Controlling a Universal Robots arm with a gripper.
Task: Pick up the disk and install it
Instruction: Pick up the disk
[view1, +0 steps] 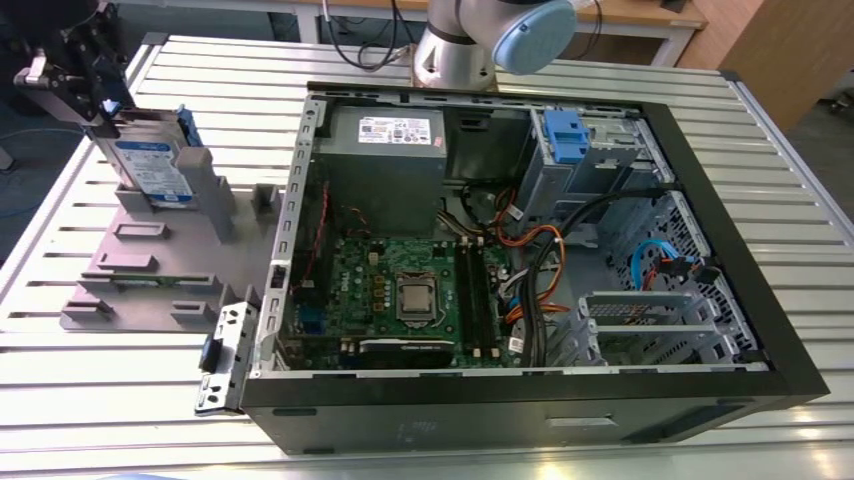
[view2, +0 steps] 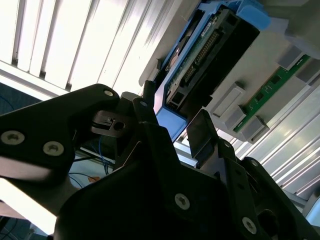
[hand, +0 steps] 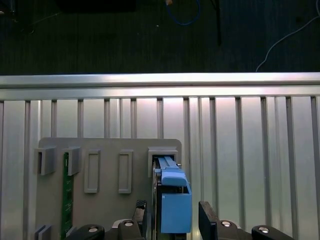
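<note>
Silver with blue rails, the disk (view1: 147, 165) stands upright in the grey slotted holder (view1: 140, 262) on the worktop (view1: 787, 200), outside the computer case (view1: 747, 300), so we judge nothing installed yet: our end effector (hand: 173, 212) straddles it, spread, not clamping.

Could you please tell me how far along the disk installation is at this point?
Nothing looks done yet: the disk stands upright in the grey holder. In hand: the gripper straddles its blue end, jaws open, not clamped. Left: the lift and seating it in the drive bay.
</note>
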